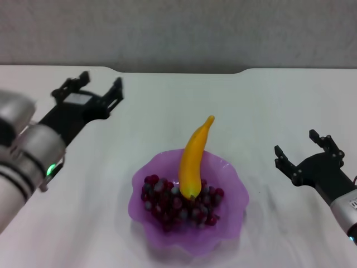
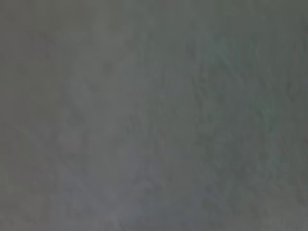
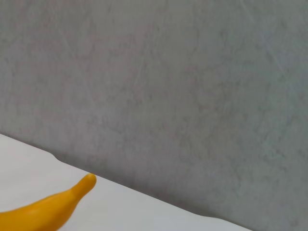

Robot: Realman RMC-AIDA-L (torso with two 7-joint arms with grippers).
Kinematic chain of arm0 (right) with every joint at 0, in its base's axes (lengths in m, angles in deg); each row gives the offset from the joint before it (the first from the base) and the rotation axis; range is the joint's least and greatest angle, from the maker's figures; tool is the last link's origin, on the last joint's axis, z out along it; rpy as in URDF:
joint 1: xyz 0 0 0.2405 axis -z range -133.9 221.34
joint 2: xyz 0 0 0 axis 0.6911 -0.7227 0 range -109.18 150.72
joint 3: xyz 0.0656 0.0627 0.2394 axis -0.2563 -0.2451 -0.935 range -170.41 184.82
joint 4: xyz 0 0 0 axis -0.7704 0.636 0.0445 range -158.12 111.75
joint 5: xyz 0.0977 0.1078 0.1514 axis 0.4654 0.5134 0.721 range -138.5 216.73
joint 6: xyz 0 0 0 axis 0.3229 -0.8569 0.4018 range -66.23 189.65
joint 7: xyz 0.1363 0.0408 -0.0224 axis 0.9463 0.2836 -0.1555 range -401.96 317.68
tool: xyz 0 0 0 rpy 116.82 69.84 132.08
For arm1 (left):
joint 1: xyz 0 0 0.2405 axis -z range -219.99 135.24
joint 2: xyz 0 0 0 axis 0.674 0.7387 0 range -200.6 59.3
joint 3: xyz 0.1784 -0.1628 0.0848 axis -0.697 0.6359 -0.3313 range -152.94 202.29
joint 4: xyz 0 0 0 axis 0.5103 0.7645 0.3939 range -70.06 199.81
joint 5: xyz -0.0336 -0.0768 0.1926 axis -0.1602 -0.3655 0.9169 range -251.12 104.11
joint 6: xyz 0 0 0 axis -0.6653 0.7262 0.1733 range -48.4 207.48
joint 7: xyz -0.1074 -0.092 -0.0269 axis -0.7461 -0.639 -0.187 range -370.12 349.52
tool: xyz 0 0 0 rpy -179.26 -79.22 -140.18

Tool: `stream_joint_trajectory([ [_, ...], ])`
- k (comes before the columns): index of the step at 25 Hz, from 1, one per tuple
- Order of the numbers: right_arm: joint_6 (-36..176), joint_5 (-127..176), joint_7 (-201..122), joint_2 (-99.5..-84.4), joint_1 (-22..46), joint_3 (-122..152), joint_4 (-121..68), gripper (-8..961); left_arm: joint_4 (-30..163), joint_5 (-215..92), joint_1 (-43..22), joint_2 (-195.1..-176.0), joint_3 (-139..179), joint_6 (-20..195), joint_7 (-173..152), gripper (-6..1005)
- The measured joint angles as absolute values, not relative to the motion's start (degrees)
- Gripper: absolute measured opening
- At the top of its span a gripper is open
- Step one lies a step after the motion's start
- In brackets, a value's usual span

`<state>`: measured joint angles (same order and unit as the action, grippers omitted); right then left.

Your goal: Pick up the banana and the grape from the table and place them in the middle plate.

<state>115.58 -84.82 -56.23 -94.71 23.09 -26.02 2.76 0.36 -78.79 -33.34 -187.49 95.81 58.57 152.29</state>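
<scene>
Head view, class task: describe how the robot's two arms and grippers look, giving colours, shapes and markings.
Both arms have silver-white rounded segments with black bands. The left gripper and right gripper are black, with angular two-pronged jaws. A small green light glows on the left arm's wrist.

The middle of the white table (image 1: 167, 117) is taken up by a purple scalloped plate (image 1: 234, 215), filled by a bunch of dark grapes (image 1: 173, 209) and by a banana (image 1: 194, 159) whose far end is propped over the rim toward the back edge. Bare tabletop is left on both sides of the plate and behind it. The far left is occupied by the left gripper (image 1: 95, 89), fingers spread, and the right side by the right gripper (image 1: 304, 151), also spread, both well apart from the plate.
</scene>
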Motion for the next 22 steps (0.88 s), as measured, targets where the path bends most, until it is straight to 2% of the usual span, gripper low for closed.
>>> stream_joint_trajectory([
  [8, 115.6, -84.9, -55.7, -94.71, 22.3, -26.0, 2.8, 861, 34.7, -80.4, -24.1, -187.8, 97.8, 26.9, 152.1, 755],
  [22, 115.6, -84.2, -54.7, -94.92, 21.2, -25.7, 0.9, 861, 46.3, -85.7, -22.9, -188.32, 97.9, 27.0, 151.4, 755],
])
